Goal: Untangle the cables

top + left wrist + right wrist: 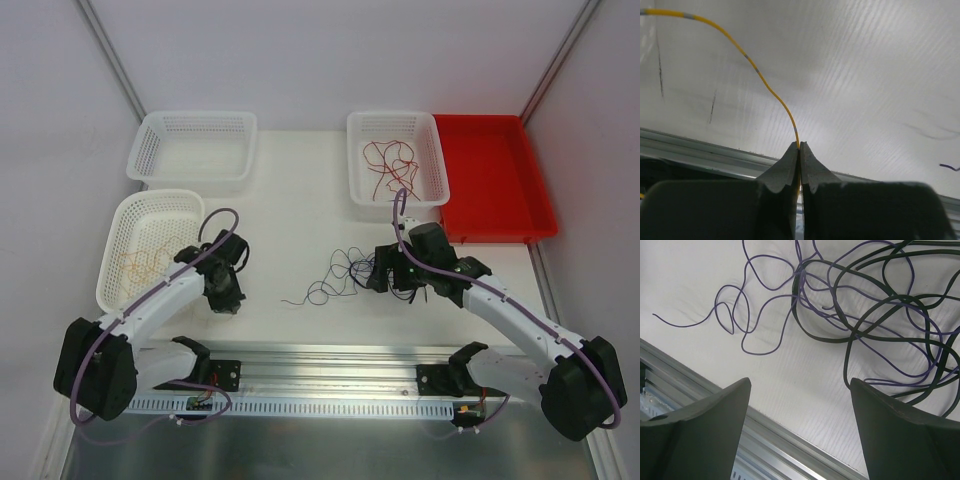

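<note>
While the white surface (pixel 290 200) carries one basket (pixel 400 203) holding a red cable (pixel 385 165) and another basket (pixel 160 194) with yellow-orange strands (pixel 140 265), the purple and black tangle (pixel 338 275) lies loose near its middle. The right gripper (pixel 800 385) hangs released just above that knot. The left gripper (pixel 799 146) is clenched on a yellow cable (pixel 772 92). These cables look light, limp and springy, so pinching a free end, like the purple tail (pixel 685 325), seems wisest.

Shows thin purple cable (pixel 760 353) and black cable (pixel 845 365) looped through each other on the white counter (pixel 700 360), one purple end trailing left alone. Has the right gripper (pixel 800 385) with jaws spread wide, empty, near a metal rail (pixel 765 440) at the counter's edge
</note>
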